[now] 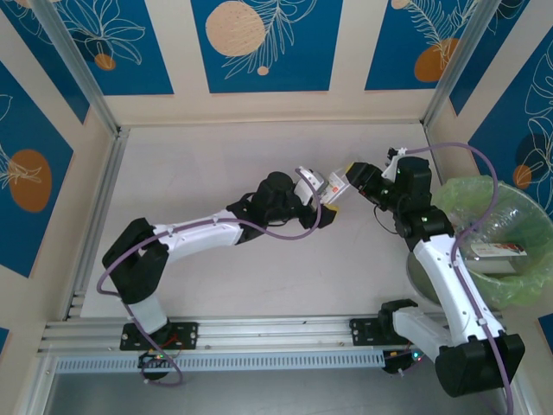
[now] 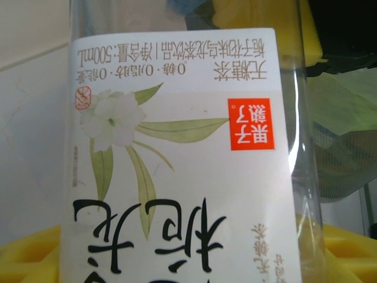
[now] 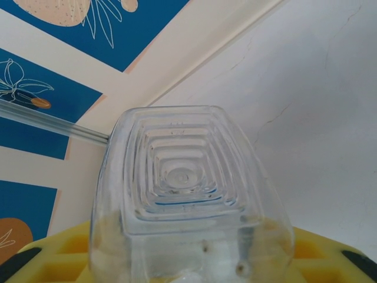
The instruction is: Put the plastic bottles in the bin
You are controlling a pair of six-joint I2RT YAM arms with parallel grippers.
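Note:
A clear plastic bottle (image 1: 331,183) with a white flower label hangs above the middle of the table between both arms. My left gripper (image 1: 327,206) is shut on it; in the left wrist view the label (image 2: 177,147) stands between the yellow fingers (image 2: 347,253). My right gripper (image 1: 352,179) holds the bottle's other end. In the right wrist view the ribbed square base (image 3: 182,177) sits between the yellow fingers (image 3: 47,259), which press its sides. The bin (image 1: 458,197), lined with a light-green bag, stands at the right. Another bottle (image 1: 497,251) lies inside it.
White walls with blue panels close off the table's far side and both flanks. An aluminium rail (image 1: 259,333) runs along the near edge at the arm bases. The right arm's forearm (image 1: 445,268) stands close to the bin's left rim.

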